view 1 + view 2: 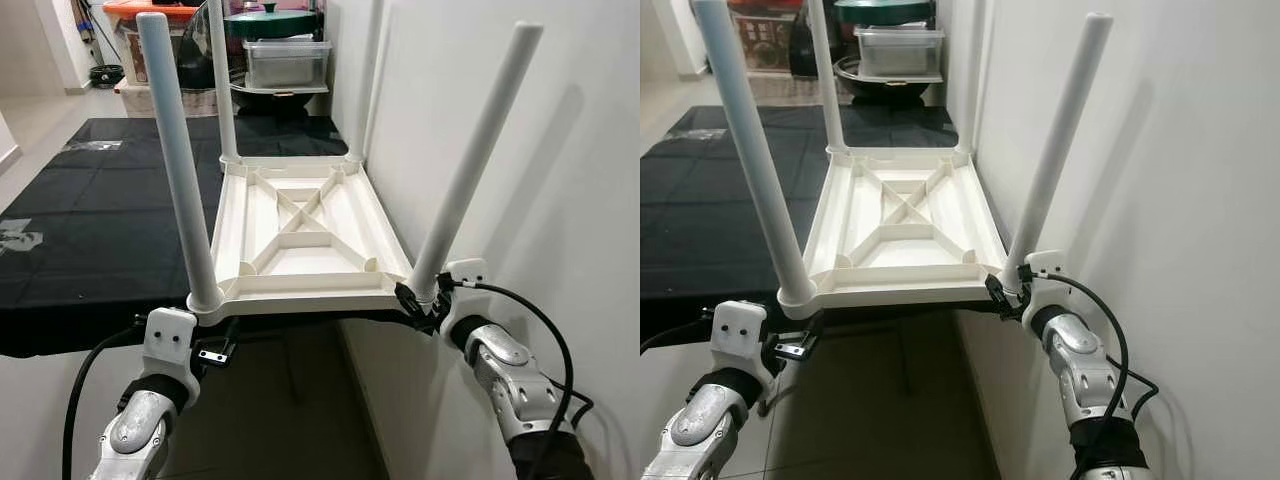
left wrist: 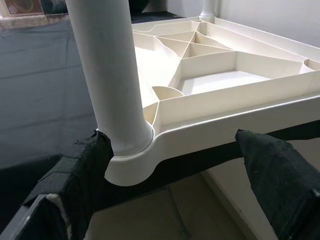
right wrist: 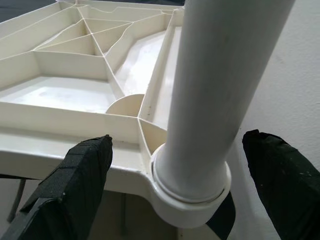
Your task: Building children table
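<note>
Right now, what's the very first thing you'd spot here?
An upside-down white table lying on a black cloth beside the wall, its four legs poking up. The left tool is open around the near left leg, and the right tool around the near right leg.

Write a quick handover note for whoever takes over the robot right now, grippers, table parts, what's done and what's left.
Left gripper: open, at the near left leg socket.
Right gripper: open, straddling the near right leg base.
Tabletop: upside down on the black-covered surface, beside the wall.
Done: near two legs standing in their corner sockets; both far legs look fitted too.
Left: probably check seating, then flip the table upright.
</note>
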